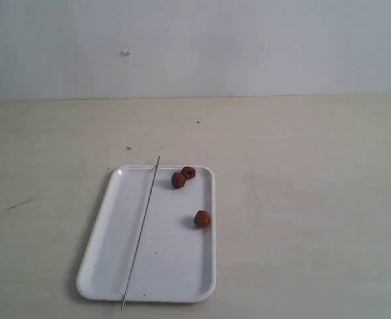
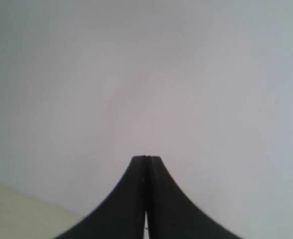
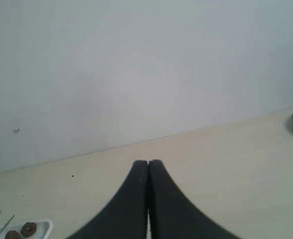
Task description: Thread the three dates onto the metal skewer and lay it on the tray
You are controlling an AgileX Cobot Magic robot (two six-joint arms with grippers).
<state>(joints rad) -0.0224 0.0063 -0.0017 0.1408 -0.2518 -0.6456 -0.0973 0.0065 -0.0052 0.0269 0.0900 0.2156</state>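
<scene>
In the exterior view, the metal skewer (image 1: 141, 232) is laid lengthwise across the tray (image 1: 175, 266), its ends overhanging the rims, presumably for easy gripping. The three dates (image 1: 202, 218) lie unthreaded near the right edge. In the left wrist view, the left gripper (image 2: 146, 158) is seen closed and empty. In the right wrist view, the right gripper (image 3: 148, 162) is likewise closed on nothing, well apart from the tray's corner.

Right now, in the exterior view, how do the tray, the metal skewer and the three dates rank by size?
1. tray, largest in area.
2. metal skewer, slightly longer but very thin.
3. three dates, smallest; they look alike, so unranked.
</scene>
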